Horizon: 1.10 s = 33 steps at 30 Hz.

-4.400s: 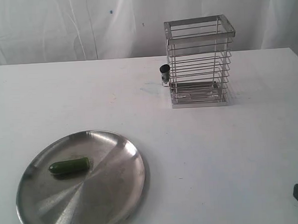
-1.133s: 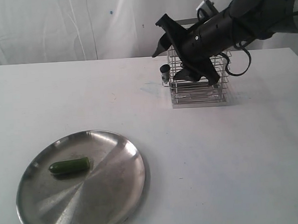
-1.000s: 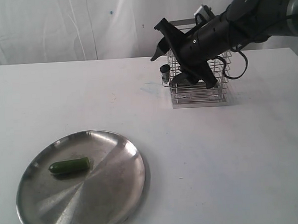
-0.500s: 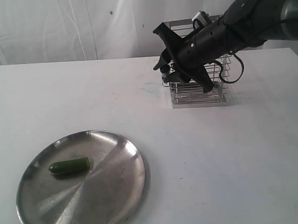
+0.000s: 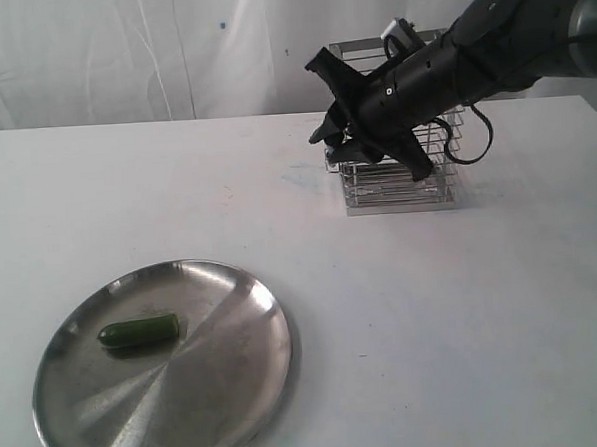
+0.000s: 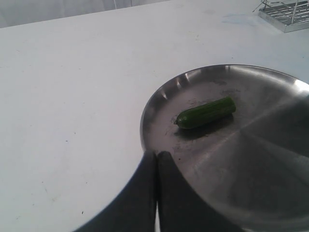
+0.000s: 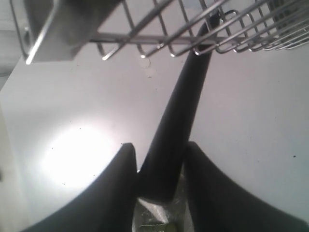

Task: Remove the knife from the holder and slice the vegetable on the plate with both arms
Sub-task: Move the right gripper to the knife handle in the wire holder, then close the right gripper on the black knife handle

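Observation:
The knife's black handle point(image 7: 177, 121) sticks out through the side wires of the holder point(image 5: 448, 171), and my right gripper point(image 7: 157, 145) is shut on it, a finger pressed to each side. In the exterior view that gripper point(image 5: 332, 142) sits at the holder's left face and hides the handle; the blade is not visible. The green vegetable point(image 5: 139, 331) lies on the left part of the steel plate point(image 5: 237, 387). My left gripper point(image 6: 157, 153) is shut and empty, held well above the table, back from the plate and vegetable point(image 6: 205, 112). It is outside the exterior view.
The holder's steel rim point(image 7: 58, 29) and wires hang close above the right gripper. A corner of the holder point(image 6: 285, 12) shows far beyond the plate in the left wrist view. A white curtain backs the white table point(image 5: 434, 327).
The right arm came in from the right, reached the holder's left side and closed on the protruding knife handle. The plate and vegetable have not moved.

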### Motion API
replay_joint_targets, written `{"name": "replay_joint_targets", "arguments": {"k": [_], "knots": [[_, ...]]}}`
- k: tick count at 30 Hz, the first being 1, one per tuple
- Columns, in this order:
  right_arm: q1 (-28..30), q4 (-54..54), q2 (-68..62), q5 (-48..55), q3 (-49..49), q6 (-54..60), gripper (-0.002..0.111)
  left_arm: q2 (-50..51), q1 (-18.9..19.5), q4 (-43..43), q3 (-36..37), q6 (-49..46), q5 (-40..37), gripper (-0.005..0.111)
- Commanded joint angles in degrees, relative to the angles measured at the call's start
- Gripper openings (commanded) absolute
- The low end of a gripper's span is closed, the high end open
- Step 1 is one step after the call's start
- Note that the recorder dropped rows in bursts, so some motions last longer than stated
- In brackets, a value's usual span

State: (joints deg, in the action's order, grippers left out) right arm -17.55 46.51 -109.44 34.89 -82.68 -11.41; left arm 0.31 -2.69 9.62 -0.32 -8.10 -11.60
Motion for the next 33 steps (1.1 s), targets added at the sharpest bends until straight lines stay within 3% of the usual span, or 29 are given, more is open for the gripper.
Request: {"name": "replay_joint_targets", "arguments": {"k": [1, 12, 17, 24, 33], "knots": [[1.5, -0.1, 0.7, -0.4, -0.2, 1.3, 0.026, -0.3, 0.0, 0.2, 0.3, 0.4, -0.1, 0.0], [1.8, -0.5, 4.5, 3.9, -0.7, 11.1, 0.023, -0.3, 0.0, 0.2, 0.3, 0.4, -0.1, 0.0], [2.4, -6.5, 5.0, 9.3, -3.5, 13.2, 0.023, -0.3, 0.0, 0.2, 0.3, 0.4, -0.1, 0.0], [2.7, -9.5, 5.0, 11.1, -3.5, 28.3, 0.023, -0.3, 0.0, 0.2, 0.3, 0.4, -0.1, 0.0], [2.0, -9.3, 2.9, 8.3, -3.5, 38.9, 0.023, -0.3, 0.0, 0.2, 0.3, 0.4, -0.1, 0.0]]}}
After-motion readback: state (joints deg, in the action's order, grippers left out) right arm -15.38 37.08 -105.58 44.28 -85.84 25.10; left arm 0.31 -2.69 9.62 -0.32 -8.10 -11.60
